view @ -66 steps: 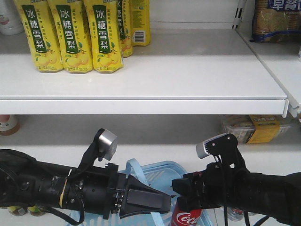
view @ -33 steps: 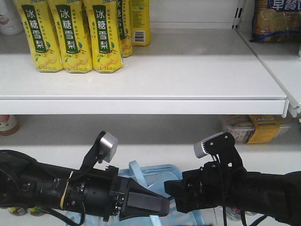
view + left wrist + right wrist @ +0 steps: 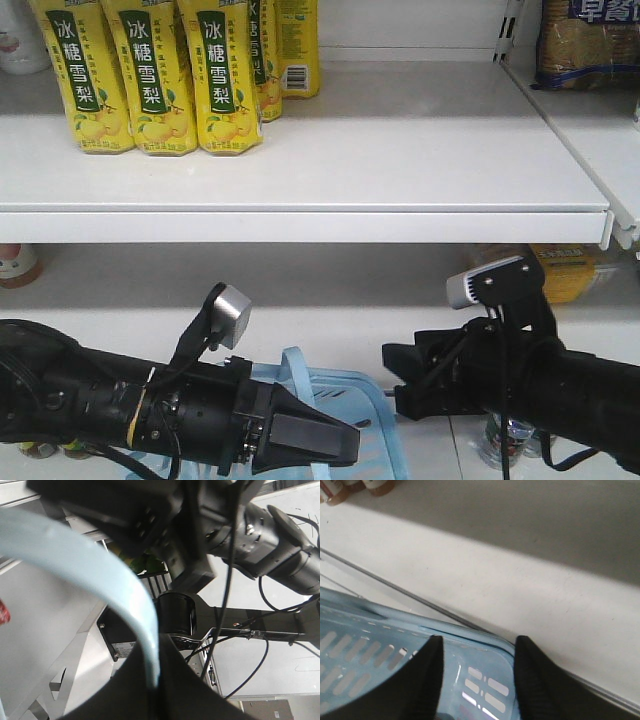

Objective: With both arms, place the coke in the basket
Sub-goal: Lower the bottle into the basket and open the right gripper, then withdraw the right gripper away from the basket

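Note:
The light blue basket sits at the bottom centre, between the two black arms. My left gripper is shut on its loop handle; in the left wrist view the pale blue handle runs down into the closed jaws of the left gripper. My right gripper hangs at the basket's right side. In the right wrist view the right gripper stands open over the slotted corner of the basket, with nothing held. The coke does not show clearly in any view.
Yellow drink bottles stand on the upper white shelf, whose front edge runs above both arms. Packaged food lies on the lower shelf behind the right arm. Small bottles stand at the bottom right.
My right arm has moved right and a little up, away from the basket's middle. The red coke can seen under it one second ago no longer shows. The left arm and basket sank slightly.

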You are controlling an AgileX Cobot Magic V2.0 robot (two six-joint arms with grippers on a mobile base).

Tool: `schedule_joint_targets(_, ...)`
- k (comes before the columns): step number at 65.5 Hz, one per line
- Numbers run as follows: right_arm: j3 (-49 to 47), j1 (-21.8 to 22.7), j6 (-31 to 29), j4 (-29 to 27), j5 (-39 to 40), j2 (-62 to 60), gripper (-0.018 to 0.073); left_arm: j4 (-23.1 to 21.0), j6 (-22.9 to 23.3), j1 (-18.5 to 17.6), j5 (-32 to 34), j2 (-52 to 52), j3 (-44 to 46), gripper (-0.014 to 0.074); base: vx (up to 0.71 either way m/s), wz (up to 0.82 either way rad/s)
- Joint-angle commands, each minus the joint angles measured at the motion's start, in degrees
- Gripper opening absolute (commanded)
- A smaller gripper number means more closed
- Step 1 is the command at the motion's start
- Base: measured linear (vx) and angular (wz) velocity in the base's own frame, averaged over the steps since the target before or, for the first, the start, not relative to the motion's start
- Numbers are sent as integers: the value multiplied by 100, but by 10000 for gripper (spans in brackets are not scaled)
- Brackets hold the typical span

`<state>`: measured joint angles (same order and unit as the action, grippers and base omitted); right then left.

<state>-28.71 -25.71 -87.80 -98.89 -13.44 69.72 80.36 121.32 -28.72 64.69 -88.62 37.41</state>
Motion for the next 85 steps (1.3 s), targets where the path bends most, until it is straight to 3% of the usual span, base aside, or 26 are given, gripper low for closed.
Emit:
schedule_joint_targets(1,-160,-9,86,-214,78,-455,125,-570,-6,-25,1424,227,158,-6,0,0)
schedule_joint_targets(6,-160,-9,86,-102,124,-804,-19,-570,-6,-25,1424,227,158,-6,0,0)
schedule_joint_targets(25,4,-9,92,70,394,-2298,-5,-570,-6,-25,1424,227,158,-6,0,0)
schedule_joint_targets(41,1244,-9,92,57,1044,-3842,-5,-570,-6,-25,1424,227,158,-6,0,0)
schedule_joint_targets(52,2028,-9,92,-285,1471,-4634,-5,-570,-6,-25,1424,227,158,-6,0,0)
schedule_joint_targets(64,2520,-9,92,-361,1505,-4965,-5,-570,-6,-25,1424,227,158,-6,0,0)
schedule_joint_targets(85,2577,-9,92,-361,1494,-4971,-5,-575,-6,-25,1424,227,158,-6,0,0)
